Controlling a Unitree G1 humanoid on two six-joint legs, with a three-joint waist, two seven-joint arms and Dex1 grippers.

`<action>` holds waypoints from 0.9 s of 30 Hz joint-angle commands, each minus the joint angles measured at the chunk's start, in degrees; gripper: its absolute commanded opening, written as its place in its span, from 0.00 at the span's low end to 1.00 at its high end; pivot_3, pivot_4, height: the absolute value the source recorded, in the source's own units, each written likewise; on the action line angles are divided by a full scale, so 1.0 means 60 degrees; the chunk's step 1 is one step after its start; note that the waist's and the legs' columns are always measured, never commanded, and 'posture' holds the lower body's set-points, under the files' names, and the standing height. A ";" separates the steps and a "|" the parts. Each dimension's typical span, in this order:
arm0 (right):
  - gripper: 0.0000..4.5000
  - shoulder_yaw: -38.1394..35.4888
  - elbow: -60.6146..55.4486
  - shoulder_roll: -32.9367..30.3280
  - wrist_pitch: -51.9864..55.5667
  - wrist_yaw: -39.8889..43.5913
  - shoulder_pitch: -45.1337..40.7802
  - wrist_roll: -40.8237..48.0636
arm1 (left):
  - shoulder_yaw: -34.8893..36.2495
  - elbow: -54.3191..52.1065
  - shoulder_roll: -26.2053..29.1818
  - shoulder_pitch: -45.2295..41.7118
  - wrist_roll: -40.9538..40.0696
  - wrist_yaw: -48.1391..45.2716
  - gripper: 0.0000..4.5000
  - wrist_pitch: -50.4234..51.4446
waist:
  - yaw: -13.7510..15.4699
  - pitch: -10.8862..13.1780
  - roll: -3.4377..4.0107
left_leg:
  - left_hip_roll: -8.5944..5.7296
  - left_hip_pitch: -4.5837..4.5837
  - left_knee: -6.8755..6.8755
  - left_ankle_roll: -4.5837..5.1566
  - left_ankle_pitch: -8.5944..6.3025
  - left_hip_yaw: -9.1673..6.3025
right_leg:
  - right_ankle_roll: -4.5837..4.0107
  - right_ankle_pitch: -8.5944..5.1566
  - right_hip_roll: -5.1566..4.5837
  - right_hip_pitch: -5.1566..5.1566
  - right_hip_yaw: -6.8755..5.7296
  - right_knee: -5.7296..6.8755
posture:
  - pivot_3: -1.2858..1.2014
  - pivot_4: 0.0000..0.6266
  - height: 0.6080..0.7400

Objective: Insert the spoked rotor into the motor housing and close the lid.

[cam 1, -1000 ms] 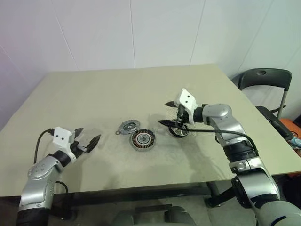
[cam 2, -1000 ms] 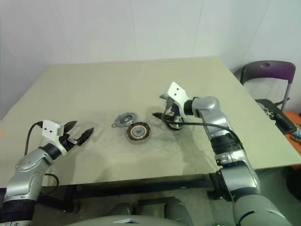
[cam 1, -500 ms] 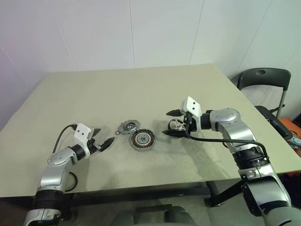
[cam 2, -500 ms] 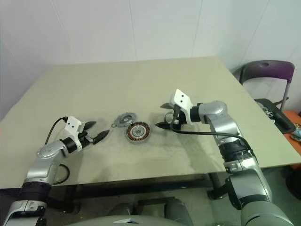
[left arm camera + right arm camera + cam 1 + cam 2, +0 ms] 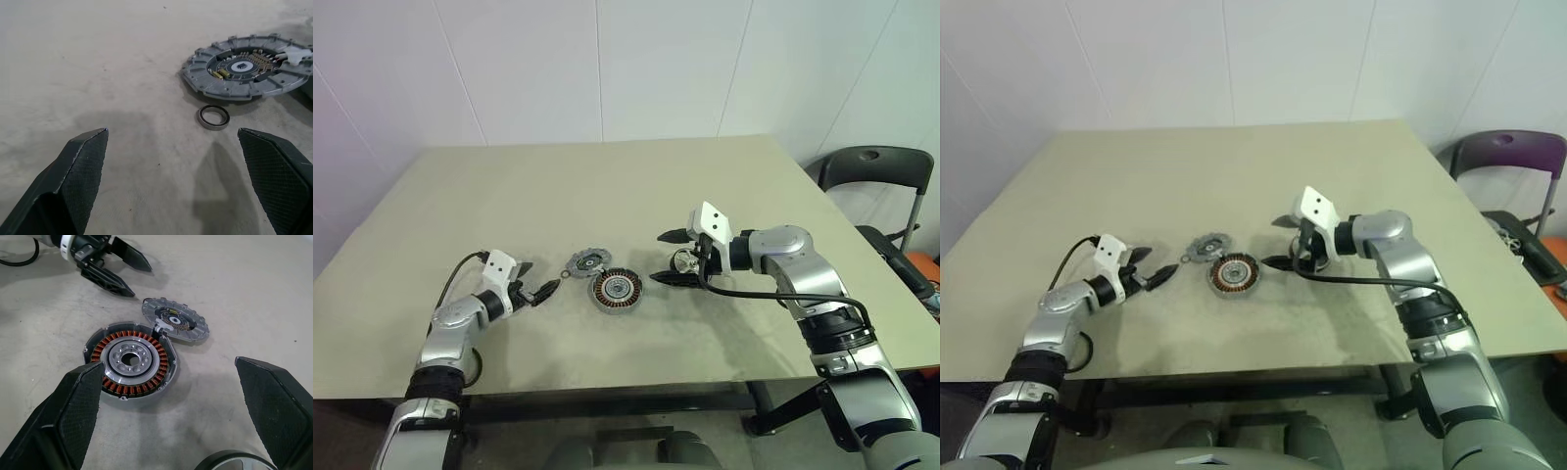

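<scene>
From the head views, none of the assembly looks done yet. The motor housing [image 5: 614, 290] lies flat on the table [image 5: 607, 186] with its copper windings bare, the lid [image 5: 585, 261] sits just beside it toward the far left, and the spoked rotor [image 5: 684, 261] rests on the table to the housing's right, apart from it. Rotor insertion and lid closing both remain. The left gripper [image 5: 537, 290] reaches low over the table, pointing toward the lid from the left, jaws spread and empty. The right gripper [image 5: 669, 258] hangs over the rotor, pointing left toward the housing, jaws wide with one finger either side of the rotor and no grip that I can make out.

In the left wrist view, the jaws stand wide apart and hold nothing. The lid [image 5: 249, 68] lies ahead, its inner face with a small circuit board turned up, and a small ring washer [image 5: 213, 117] lies on the table just in front of it.

In the right wrist view, the open jaws frame the housing [image 5: 131, 364] and the lid [image 5: 175, 324] touching its far edge. The rotor's black rim [image 5: 234, 461] peeks in nearest the camera. The left gripper [image 5: 128, 273] shows beyond, also open.
</scene>
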 commanded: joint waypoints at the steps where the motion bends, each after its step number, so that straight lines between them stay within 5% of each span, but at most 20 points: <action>1: 0.99 -0.0054 -0.0310 -0.0082 -0.0032 -0.0048 -0.0132 0.0108 | -0.0096 0.0148 -0.0081 -0.0401 0.0097 -0.0115 1.00 -0.0347 | -0.0004 0.0000 0.0000 | 0.0000 0.0001 0.0000 0.0000 0.0000 0.0000 | 0.0000 0.0000 0.0000 0.0000 0.0000 0.0000 | 0.52 0.00 1.00; 27: 0.99 0.0029 -0.0214 -0.0005 -0.0114 -0.0181 -0.0256 0.0081 | -0.0628 0.1824 -0.0541 -0.1436 0.0905 -0.0036 1.00 -0.0845 | 0.0003 -0.0001 -0.0001 | -0.0002 0.0003 0.0006 0.0001 0.0000 -0.0001 | 0.0007 0.0004 0.0002 0.0005 -0.0001 0.0001 | 0.52 0.00 1.00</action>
